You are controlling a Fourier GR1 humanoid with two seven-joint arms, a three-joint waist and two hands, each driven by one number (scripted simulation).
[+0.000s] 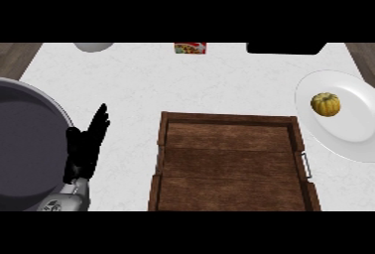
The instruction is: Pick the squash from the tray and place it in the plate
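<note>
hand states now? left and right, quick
Left hand: open, fingers straight, holding nothing, resting at the view's left beside the tray.
Right hand: not in view.

One squash [326, 104], one plate [344, 134], one tray [233, 119], one hand [86, 146].

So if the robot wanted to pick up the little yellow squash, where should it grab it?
Probably around its round middle, coming down from above. The squash sits on the white plate, small and ball-shaped with ribs, and no stem shows to pinch. Fingers on opposite sides of the bulge would suit it best. The plate's shallow rim blocks low sideways approaches.
</note>
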